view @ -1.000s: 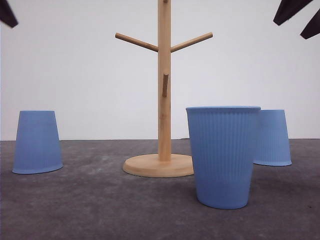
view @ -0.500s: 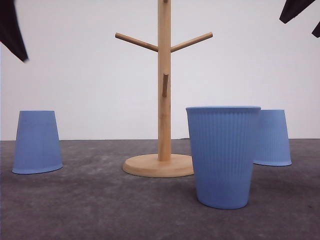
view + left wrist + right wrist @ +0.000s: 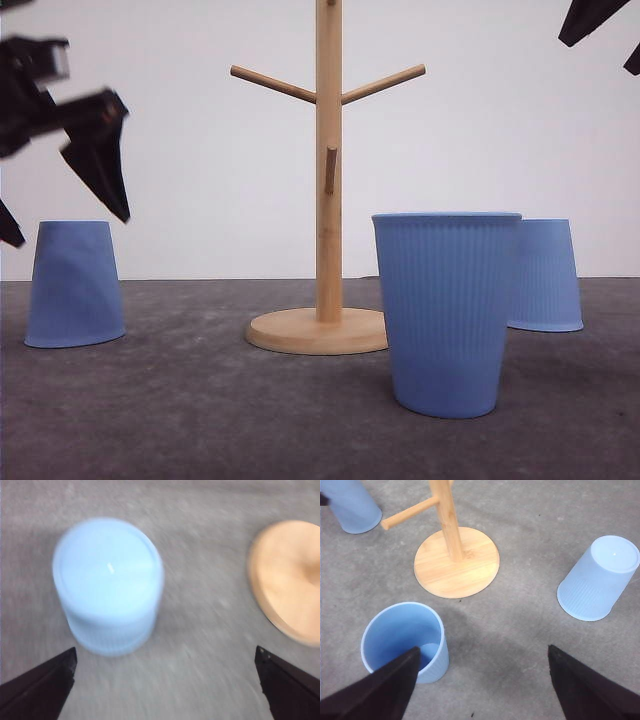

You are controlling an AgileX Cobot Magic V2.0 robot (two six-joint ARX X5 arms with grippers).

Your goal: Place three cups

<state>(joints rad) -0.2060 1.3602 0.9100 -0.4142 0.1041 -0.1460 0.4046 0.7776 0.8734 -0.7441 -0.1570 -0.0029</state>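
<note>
Now, line by line:

Change: the left gripper [image 3: 70, 190] has dropped into the front view over half a second, from a dark sliver at the upper left edge to a full shape hanging just above the left cup [image 3: 75, 285].

Meaning: my guess is that the first pick is starting; none of the three cups is on the wooden rack [image 3: 328, 180] yet.

Left gripper state: fingers spread wide apart, holding nothing; in the left wrist view the left cup [image 3: 107, 585] sits ahead of them, blurred by motion.

Right gripper [image 3: 482, 685]: raised high at the right, fingers apart, empty.

Left cup: upside down on the grey table [image 3: 200, 410], base with its small centre dot facing up, well left of the rack base.

Middle cup [image 3: 447, 312]: upright, nearest the camera, just in front and right of the rack base; its inside [image 3: 402, 632] looks empty.

Right cup [image 3: 598, 577]: upside down, further back on the right, partly hidden behind the middle cup in the front view.

Rack: pegs bare.
</note>
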